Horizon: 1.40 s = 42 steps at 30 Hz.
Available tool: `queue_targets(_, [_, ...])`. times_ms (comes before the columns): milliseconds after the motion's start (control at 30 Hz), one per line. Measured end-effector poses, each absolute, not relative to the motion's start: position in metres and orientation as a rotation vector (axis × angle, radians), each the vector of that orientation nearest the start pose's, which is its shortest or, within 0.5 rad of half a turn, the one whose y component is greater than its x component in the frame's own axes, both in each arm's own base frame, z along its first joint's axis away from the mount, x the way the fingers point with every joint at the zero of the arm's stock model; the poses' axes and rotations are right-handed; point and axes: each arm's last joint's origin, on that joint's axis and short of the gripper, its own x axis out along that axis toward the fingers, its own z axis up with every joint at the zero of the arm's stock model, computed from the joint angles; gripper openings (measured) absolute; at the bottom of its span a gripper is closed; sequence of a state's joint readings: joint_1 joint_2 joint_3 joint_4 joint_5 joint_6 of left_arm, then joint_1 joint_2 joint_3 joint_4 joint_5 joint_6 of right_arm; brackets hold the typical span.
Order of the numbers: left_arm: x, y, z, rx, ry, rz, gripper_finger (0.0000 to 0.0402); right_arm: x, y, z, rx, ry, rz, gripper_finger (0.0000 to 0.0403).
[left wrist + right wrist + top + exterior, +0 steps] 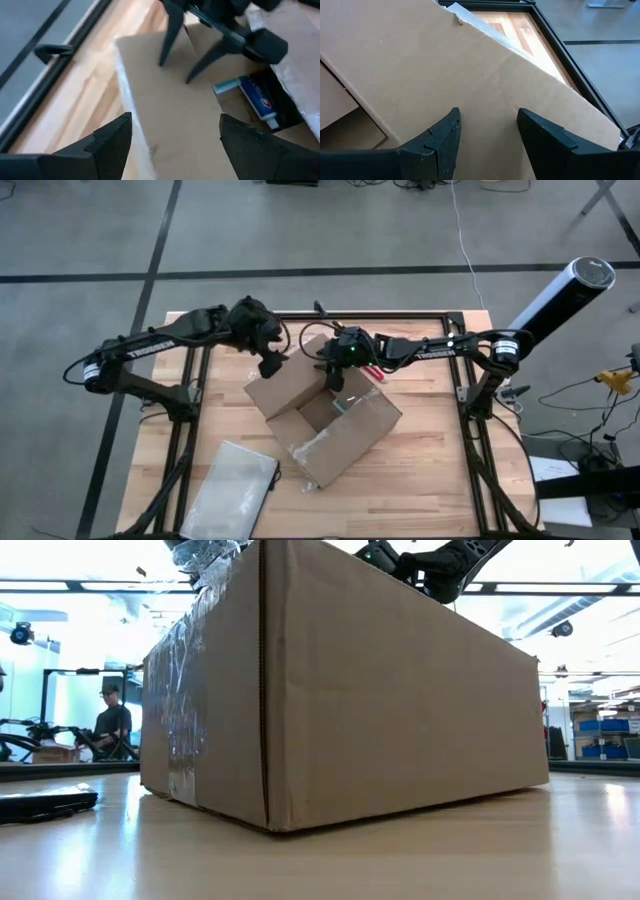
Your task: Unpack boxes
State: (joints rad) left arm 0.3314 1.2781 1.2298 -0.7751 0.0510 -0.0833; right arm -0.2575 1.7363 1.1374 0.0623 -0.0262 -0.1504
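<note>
1 box [325, 415] is seen on the counter [430, 470], set at an angle near its middle, with its top flaps raised. 1 toothpaste tube [260, 100] is seen lying inside it. 2 arms are counted. The left pincer [272, 364] is held over the box's far-left flap [170, 115], its fingers [107, 142] spread and released, with nothing between them. The right pincer [334, 374] is held at the far edge of the box, over the same flap [470, 75]; its fingers [445, 135] stand apart, and no grasp is seen. 1 flat grey pouch [232, 485] lies on the near-left counter, apart from the box. 1 red object [372, 370] lies just beyond the box. 1 person [110, 720] is seen in the room behind.
</note>
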Motion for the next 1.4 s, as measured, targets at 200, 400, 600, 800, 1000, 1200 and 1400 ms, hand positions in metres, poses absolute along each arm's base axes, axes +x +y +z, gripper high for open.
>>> queue_targets(200, [0.255,0.065,0.311,-0.235,0.794,0.221,0.0277,0.370,-0.098,0.226,-0.069,0.550,-0.187,0.0183])
queue_targets(400, [0.261,0.058,0.293,-0.258,0.769,0.219,0.0277,0.370,-0.098,0.225,-0.068,0.554,-0.188,0.0183])
queue_targets(600, [0.257,0.060,0.276,-0.260,0.812,0.340,0.0277,0.370,-0.098,0.225,-0.068,0.554,-0.188,0.0183])
queue_targets(800, [0.254,0.059,0.265,-0.282,0.845,0.354,0.0277,0.370,-0.098,0.225,-0.068,0.554,-0.188,0.0183])
queue_targets(1000, [0.254,0.056,0.261,-0.291,0.852,0.338,0.0277,0.370,-0.098,0.225,-0.068,0.552,-0.189,0.0183])
queue_targets(1200, [0.255,0.050,0.260,-0.305,0.849,0.302,0.0277,0.370,-0.098,0.225,-0.068,0.550,-0.190,0.0183])
queue_targets(1400, [0.265,0.032,0.265,-0.298,0.774,0.201,0.0277,0.370,-0.098,0.226,-0.059,0.548,-0.193,0.0183])
